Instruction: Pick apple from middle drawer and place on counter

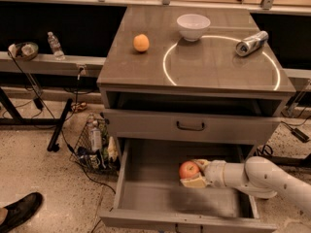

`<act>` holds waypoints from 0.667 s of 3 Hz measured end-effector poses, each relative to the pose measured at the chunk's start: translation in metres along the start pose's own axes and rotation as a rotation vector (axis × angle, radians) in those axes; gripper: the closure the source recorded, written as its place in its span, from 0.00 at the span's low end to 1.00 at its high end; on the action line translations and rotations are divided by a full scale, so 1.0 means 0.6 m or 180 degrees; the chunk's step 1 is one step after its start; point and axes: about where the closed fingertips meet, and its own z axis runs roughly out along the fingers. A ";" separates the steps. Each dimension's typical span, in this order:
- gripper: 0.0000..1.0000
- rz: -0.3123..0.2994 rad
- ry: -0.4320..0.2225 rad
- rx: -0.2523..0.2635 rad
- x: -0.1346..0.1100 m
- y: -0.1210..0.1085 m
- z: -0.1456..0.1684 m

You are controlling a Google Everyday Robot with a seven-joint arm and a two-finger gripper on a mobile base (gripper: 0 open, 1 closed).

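Observation:
The red apple is in the open middle drawer, right of the middle of its grey floor. My gripper reaches in from the right on a white arm, with one finger behind the apple and one in front of it, shut on the apple. The apple looks slightly raised off the floor. The counter with the white ring is above the drawers.
On the counter are an orange fruit, a white bowl and a metal can on its side. The closed drawer front with a black handle overhangs the drawer's back. A wire basket and a shoe are at left.

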 end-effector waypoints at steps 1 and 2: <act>1.00 0.0079 0.0132 -0.0076 -0.053 0.026 -0.056; 1.00 0.0093 0.0163 0.0066 -0.133 0.023 -0.135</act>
